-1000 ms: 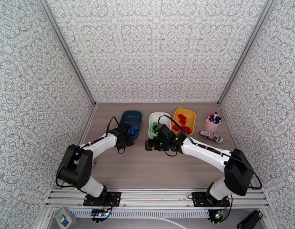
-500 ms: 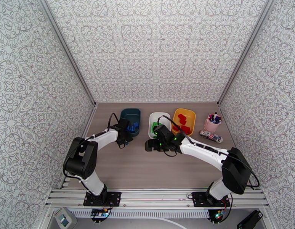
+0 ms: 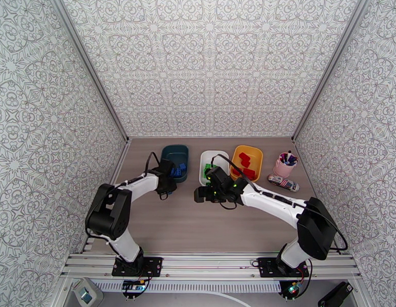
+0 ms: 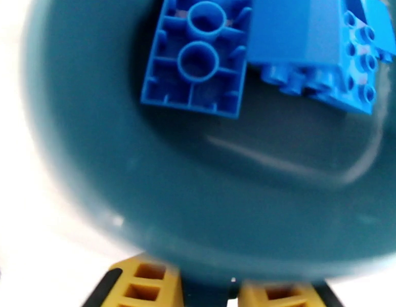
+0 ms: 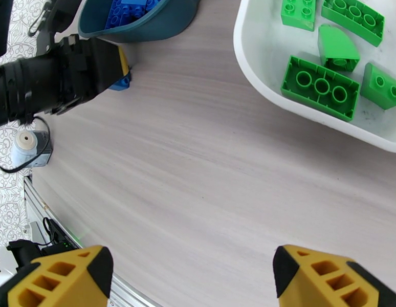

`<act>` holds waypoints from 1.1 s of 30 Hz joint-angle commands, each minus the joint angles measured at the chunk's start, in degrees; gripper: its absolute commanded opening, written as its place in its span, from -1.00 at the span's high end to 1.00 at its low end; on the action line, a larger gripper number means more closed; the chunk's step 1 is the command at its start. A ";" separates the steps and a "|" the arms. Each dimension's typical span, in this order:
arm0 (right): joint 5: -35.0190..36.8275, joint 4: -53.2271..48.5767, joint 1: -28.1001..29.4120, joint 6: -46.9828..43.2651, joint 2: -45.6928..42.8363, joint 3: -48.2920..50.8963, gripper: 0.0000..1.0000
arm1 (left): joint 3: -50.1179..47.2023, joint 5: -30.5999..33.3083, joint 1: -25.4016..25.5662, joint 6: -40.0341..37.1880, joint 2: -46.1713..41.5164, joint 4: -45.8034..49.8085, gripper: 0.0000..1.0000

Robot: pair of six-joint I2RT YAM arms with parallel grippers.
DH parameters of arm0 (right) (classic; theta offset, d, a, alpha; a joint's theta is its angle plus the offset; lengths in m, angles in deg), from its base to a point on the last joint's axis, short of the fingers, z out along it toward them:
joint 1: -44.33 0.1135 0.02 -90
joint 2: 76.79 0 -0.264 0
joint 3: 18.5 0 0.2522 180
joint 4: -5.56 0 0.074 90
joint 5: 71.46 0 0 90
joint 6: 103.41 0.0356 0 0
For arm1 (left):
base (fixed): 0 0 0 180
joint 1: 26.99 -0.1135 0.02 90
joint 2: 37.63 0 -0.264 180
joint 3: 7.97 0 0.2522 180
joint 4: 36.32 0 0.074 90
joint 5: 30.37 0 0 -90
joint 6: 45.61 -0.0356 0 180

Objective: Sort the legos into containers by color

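**Overhead view.** Three shallow, rounded-rectangular tubs of glossy plastic stand in a row at the far side of a wood-grain table point(image 3: 198, 226). A teal-blue tub point(image 3: 173, 153) is on the left, a white tub point(image 3: 217, 156) in the middle and a yellow tub point(image 3: 255, 151) on the right, with a pink cup point(image 3: 284, 169) of pens beyond the yellow one. Blue bricks point(image 3: 180, 170) lie in the teal-blue tub, green bricks point(image 3: 205, 173) in the white and red bricks point(image 3: 245, 160) in the yellow. The left gripper point(image 3: 168, 183) sits at the near edge of the teal-blue tub.

**Left wrist view.** The tub's smooth curved wall is blurred by closeness. Inside, one blue brick lies underside up, showing hollow tubes and ribs, and a studded one is cut off at the upper right. The yellow, cell-patterned fingertips point(image 4: 147, 282) are cropped at the bottom edge with a narrow gap between them. Whether they clamp anything cannot be told.

**Right wrist view.** A small blue piece point(image 5: 122, 83) shows just beside the left gripper's tip and is mostly hidden by it. The right gripper point(image 5: 193, 282) is over bare table near the white tub, its jaws spread wide with nothing between them. Five green bricks rest on the white tub's faintly scuffed floor, some studs up, some underside up and one with a rounded top.
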 commanded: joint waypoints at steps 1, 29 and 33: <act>0.71 -1.69 -0.37 -0.80 -0.16 -2.06 -0.73 | -1.13 -0.40 0.92 0.01 -5.66 2.38 0.58; 6.26 -13.18 -7.49 -6.76 -9.23 -8.38 -0.76 | 27.08 -7.61 -7.10 -9.06 2.06 9.08 -0.84; 6.81 -13.72 -10.76 -7.80 -12.08 -6.34 -0.81 | 23.51 -6.74 -6.68 -9.67 -5.13 7.30 -0.99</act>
